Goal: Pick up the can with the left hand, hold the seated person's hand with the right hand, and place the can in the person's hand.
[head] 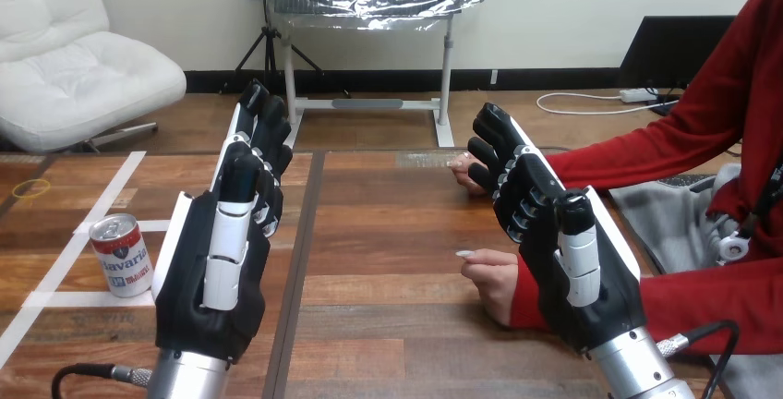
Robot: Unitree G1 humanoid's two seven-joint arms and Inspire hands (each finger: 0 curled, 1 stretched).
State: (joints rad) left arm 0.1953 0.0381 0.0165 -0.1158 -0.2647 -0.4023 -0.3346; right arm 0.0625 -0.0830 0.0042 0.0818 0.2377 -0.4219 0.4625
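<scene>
Can (121,255): red-and-white metal cylinder, upright, long axis vertical, top up, eight o'clock on wooden counter (388,260).
Left robot hand (222,242): fingers straight, beside can, apart.
Right robot hand (554,242): fingers relaxed, by person's hand (494,281), four o'clock.

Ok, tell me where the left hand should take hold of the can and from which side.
Probably wrap the can round the middle of its side wall, coming from the side facing the left hand. It stands upright on the table, so the round wall suits fingers and thumb better than the flat top.
</scene>
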